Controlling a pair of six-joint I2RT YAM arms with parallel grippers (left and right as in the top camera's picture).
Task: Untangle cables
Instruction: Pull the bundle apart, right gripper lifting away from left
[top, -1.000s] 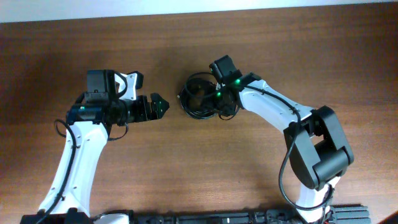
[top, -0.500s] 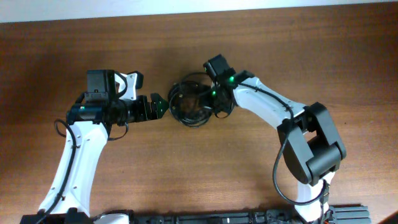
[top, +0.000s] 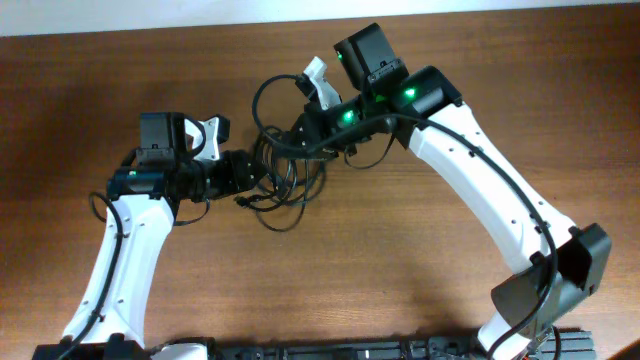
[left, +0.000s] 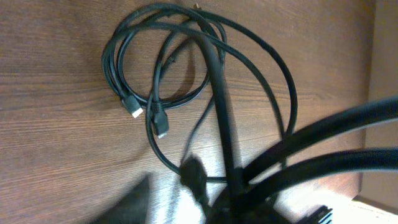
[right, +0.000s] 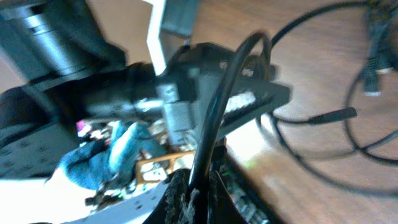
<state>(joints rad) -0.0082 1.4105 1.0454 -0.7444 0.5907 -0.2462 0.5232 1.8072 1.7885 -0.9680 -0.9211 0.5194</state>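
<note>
- Right gripper (top: 300, 137) is pressed together on a strand of the cables (left: 216, 93), which arcs up out of its fingers
- Left gripper (top: 250, 175) is held well above the table at the left edge of the tangle; a cable runs toward its blurred fingers, but whether they pinch it cannot be told
- The cables form a loose black tangle between the two grippers, with loops lying on the wooden table (top: 350, 280) and two small plugs side by side inside one coil
- Both arms reach in from the near edge
</note>
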